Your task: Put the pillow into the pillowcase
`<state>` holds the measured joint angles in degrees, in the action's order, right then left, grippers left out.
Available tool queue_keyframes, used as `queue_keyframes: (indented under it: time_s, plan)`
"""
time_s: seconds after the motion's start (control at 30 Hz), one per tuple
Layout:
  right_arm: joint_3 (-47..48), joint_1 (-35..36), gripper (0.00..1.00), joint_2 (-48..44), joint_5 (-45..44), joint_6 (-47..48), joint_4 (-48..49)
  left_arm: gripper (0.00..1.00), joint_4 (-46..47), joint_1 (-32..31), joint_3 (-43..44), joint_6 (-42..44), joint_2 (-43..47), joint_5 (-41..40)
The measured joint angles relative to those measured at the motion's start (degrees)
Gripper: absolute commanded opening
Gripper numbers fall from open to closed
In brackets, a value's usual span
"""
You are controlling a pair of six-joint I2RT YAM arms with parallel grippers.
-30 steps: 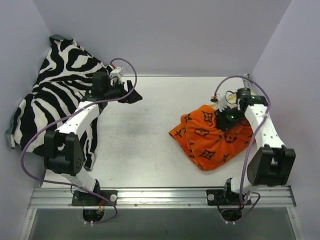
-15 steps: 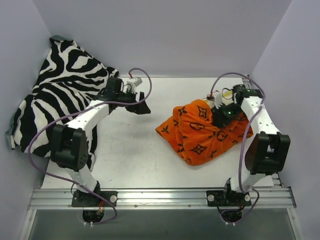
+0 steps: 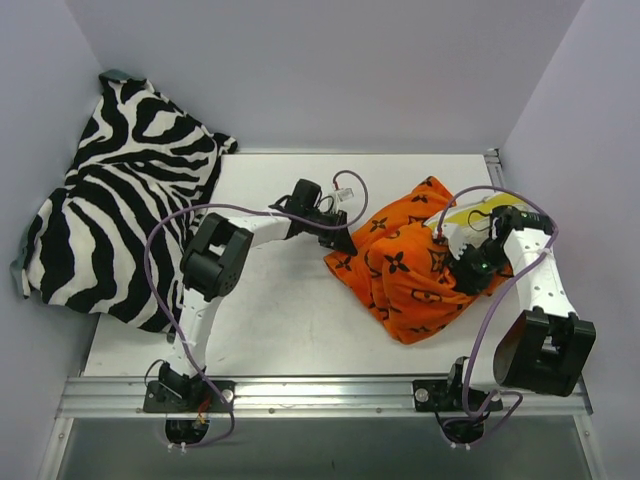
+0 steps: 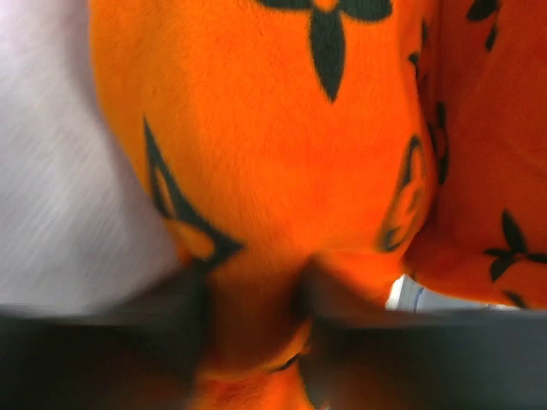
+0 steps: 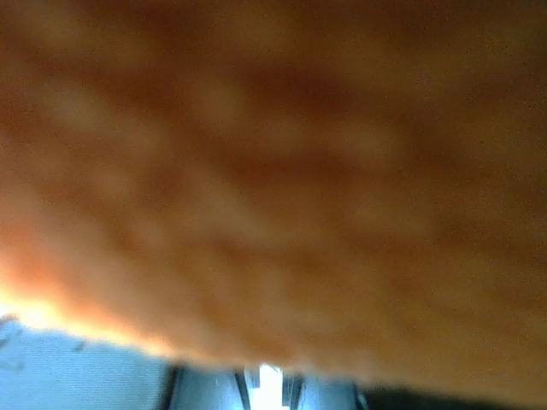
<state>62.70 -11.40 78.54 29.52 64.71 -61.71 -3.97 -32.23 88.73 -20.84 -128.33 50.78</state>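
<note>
Fingers (image 4: 154, 350) of the left gripper (image 4: 252, 342) pinch a fold of the pillowcase (image 3: 395, 270). The right gripper (image 3: 472, 268) hides in cloth; I cannot tell its grip. The pillow (image 3: 466, 217) peeks out beside it. A tug may slip the fold.

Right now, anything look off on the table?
The pillowcase is a crumpled heap at centre-right, with only a corner of the pillow poking out on its far side. A zebra cloth is piled at far left.

Top view: I'm getting bright, even light, soft shadows.
Left wrist: fingers (image 4: 111, 350) smearing dark, unfocused.
Right wrist: pillowcase (image 5: 273, 171) filling my view, blurred.
</note>
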Motion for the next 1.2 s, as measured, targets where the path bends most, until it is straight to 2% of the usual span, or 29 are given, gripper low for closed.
queue_keyframes:
  time_s: [0.03, 0.07, 0.17, 0.3, 0.33, 0.37, 0.4, 0.43, 0.47, 0.5, 0.53, 0.57, 0.6, 0.67, 0.73, 0.83, 0.9, 1.07, 1.2]
  plan:
    - [-0.4, -0.2, 0.0, -0.3, 0.0, 0.4, 0.0, 0.03, 1.2, -0.2, 0.3, -1.1, -0.8, 0.9]
    - [-0.7, -0.3, 0.0, -0.6, -0.1, 0.8, 0.0, 0.0, 2.0, -0.3, 0.5, -2.0, -1.2, 1.4]
    - [-0.8, -0.3, 0.0, -1.1, 0.4, 1.5, 0.0, 0.0, 1.0, 0.6, 1.8, -2.4, -1.1, 1.4]
    - [-0.2, 2.4, 0.01, -0.1, 2.6, 0.1, 0.8, 0.0, -7.3, 5.5, 8.5, 1.7, 0.2, -2.3]
    - [0.7, 3.9, 0.05, 0.9, 3.3, -0.4, 0.8, 0.0, -11.6, 8.0, 11.5, 4.3, 1.1, -3.6]
    - [1.9, 5.6, 0.22, 2.1, 4.3, -1.1, 1.2, 0.0, -14.8, 10.2, 14.1, 6.8, 2.0, -4.9]
    - [3.4, 8.0, 0.32, 3.9, 5.5, -2.3, 1.8, 0.0, -17.7, 12.6, 16.8, 9.2, 2.9, -6.5]
    - [5.0, 10.4, 0.41, 5.5, 6.4, -3.5, 2.1, 0.32, -20.2, 15.1, 19.8, 12.1, 3.6, -8.1]
    - [6.8, 13.0, 0.57, 7.2, 7.2, -4.7, 2.5, 0.54, -21.9, 17.5, 22.6, 15.0, 4.1, -9.7]
    - [8.7, 15.9, 0.65, 8.9, 8.2, -5.5, 2.6, 0.67, -23.1, 19.6, 25.5, 17.5, 4.4, -11.4]
    - [10.8, 18.7, 0.66, 10.3, 9.5, -5.6, 2.1, 0.79, -24.5, 21.7, 28.8, 19.8, 4.5, -13.3]
    - [12.7, 21.0, 0.7, 11.3, 10.5, -5.8, 1.8, 0.82, -26.1, 23.5, 32.7, 21.6, 3.9, -15.1]
    - [14.1, 23.0, 0.71, 11.6, 11.4, -6.3, 1.5, 0.97, -27.4, 24.8, 36.6, 22.7, 3.4, -16.7]
    - [16.6, 24.0, 0.77, 11.3, 13.5, -7.0, -0.6, 0.97, -29.4, 26.3, 41.8, 24.0, 2.9, -18.8]
    - [19.6, 19.3, 0.77, 11.2, 15.0, -8.6, -1.7, 0.98, -30.6, 26.5, 41.3, 24.3, 4.2, -19.5]
    - [26.0, 8.5, 0.72, 13.2, 15.6, -14.3, -0.2, 0.97, -31.1, 26.0, 30.7, 24.5, 8.9, -20.8]
    - [30.6, 4.2, 0.72, 17.1, 14.3, -19.6, 2.9, 0.96, -31.5, 25.7, 23.4, 24.4, 11.0, -21.0]
    - [44.9, 7.0, 0.74, 36.0, 7.1, -33.6, 11.3, 0.92, -32.1, 23.5, 10.8, 23.5, 12.3, -20.3]
    - [49.3, 9.3, 0.75, 48.9, 3.6, -41.1, 14.4, 0.96, -32.7, 18.7, 5.9, 24.7, 13.5, -17.4]
